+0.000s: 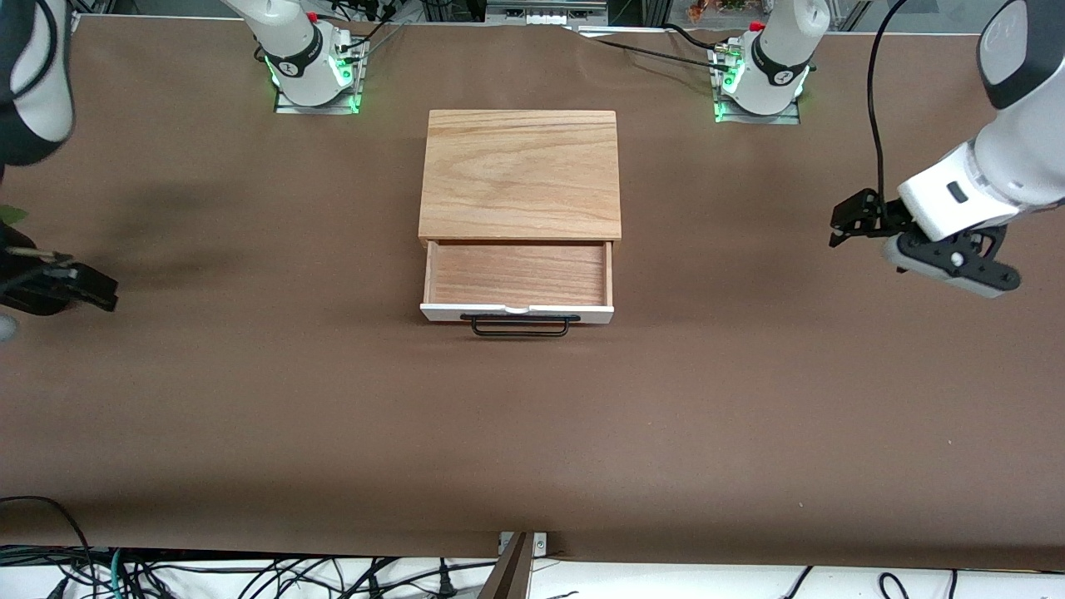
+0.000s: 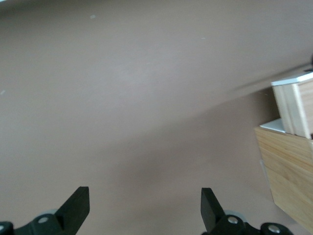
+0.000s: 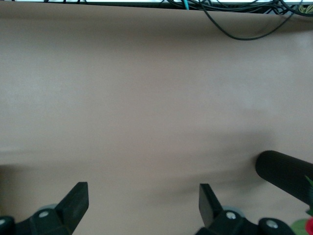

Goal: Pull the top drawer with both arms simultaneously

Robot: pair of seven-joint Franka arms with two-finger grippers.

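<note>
Top drawer (image 1: 517,274) stands pulled out of its box (image 1: 521,173), at the middle of the tabletop (image 1: 532,433), about midway between the two arms' ends. Drawer projects from the box on the side nearer the front camera. Interior reddish-brown wood, nothing in it. White front panel (image 1: 517,312) is the part closest to the front camera; black wire handle (image 1: 520,325) runs along it, lying low against the panel. Box top is a pale wood-grain slab, bare. Left wrist view catches a corner of the drawer's side wall (image 2: 298,105) sticking out past the box body (image 2: 288,171), seen end-on. Left claw (image 1: 842,223) hangs in the air over bare tabletop toward the left arm's end, well apart from the drawer, touching nothing; its fingers (image 2: 76,205) are spread wide, brown surface showing between them. Right claw (image 1: 87,289) is over bare tabletop at the right arm's end, likewise well apart from the drawer; its fingers (image 3: 76,203) also spread wide with nothing between. Both arms' bases sit farther from the front camera than the box, one to each side, green lights lit at their mounts. Loose cables (image 1: 250,574) lie off the tabletop edge closest to the front camera.
</note>
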